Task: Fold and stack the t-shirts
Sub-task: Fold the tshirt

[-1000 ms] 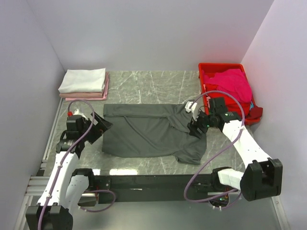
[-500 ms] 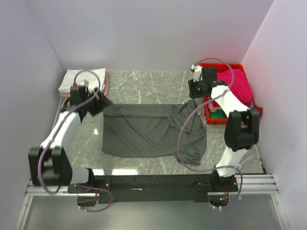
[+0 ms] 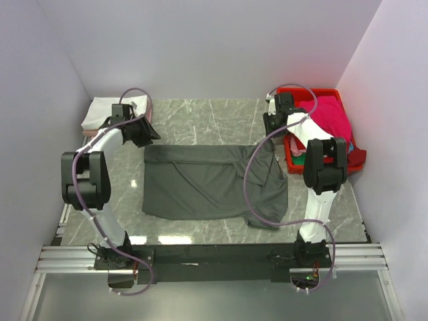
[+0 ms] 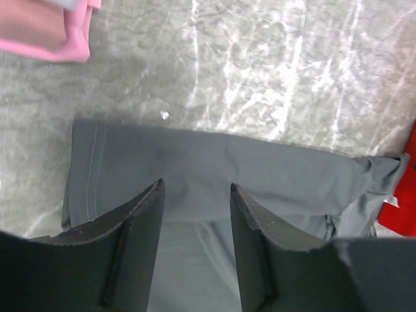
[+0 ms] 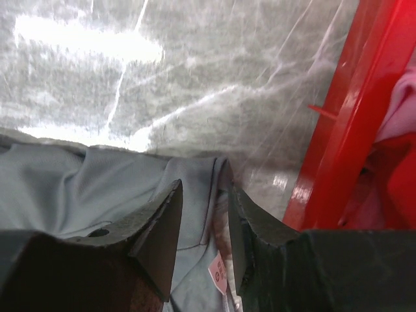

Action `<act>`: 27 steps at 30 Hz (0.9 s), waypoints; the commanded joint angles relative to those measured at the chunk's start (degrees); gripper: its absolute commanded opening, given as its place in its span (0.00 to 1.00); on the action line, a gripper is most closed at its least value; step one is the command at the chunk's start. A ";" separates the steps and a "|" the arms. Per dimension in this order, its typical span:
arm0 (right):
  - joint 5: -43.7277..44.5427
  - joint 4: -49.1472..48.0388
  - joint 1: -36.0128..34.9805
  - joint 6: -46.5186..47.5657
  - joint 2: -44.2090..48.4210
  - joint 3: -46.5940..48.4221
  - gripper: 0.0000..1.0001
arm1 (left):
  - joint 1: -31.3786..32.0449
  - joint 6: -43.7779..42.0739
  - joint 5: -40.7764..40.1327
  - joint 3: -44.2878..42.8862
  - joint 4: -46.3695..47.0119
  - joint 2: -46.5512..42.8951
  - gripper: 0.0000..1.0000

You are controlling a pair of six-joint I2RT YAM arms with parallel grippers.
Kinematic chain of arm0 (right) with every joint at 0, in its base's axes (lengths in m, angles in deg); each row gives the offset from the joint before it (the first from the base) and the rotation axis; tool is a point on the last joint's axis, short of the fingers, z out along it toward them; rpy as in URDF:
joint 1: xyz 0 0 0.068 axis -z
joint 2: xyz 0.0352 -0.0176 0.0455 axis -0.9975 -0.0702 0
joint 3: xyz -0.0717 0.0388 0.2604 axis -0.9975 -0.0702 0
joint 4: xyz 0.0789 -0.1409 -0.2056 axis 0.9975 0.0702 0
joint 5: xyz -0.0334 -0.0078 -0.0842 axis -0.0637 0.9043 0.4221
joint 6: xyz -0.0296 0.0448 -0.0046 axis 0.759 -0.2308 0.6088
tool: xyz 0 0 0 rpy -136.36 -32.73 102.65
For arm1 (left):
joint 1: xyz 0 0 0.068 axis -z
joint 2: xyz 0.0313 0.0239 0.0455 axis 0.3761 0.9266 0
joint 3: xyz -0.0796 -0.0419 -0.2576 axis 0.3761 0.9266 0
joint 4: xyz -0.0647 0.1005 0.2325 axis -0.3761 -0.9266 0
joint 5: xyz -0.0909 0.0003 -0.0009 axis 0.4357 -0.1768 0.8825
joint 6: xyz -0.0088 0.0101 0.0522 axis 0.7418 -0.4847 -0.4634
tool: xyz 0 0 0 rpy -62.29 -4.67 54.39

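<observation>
Left claw [image 4: 196, 188] apart above charcoal t-shirt [image 3: 200, 184]; right claw [image 5: 205, 190] straddles its edge (pinching or not, unclear).

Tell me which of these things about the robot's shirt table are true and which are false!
1. The dark grey cloth t-shirt lies spread out on the marble table. True.
2. The red plastic crate is empty. False: magenta cloth is piled inside it.
3. The folded white t-shirt sits on top of a folded pale pink one. True.
4. The left gripper is clamped shut. False: its fingers stand apart above the grey shirt's edge.
</observation>
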 commanded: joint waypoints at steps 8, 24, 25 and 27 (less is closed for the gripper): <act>-0.87 0.74 0.79 -1.10 -0.73 4.07 0.41 | 0.88 -2.96 -4.21 -5.40 -1.88 5.78 0.44; -0.43 1.18 0.96 -1.10 -1.97 5.22 0.42 | 0.88 -4.37 -11.24 -6.98 -5.75 11.93 0.43; -0.17 1.19 0.88 -1.02 -2.05 5.30 0.43 | 0.88 -4.37 -11.51 -7.07 -6.19 12.37 0.42; 0.27 1.27 0.96 -0.93 -2.14 5.48 0.43 | 0.97 -4.28 -12.30 -7.07 -6.54 12.64 0.42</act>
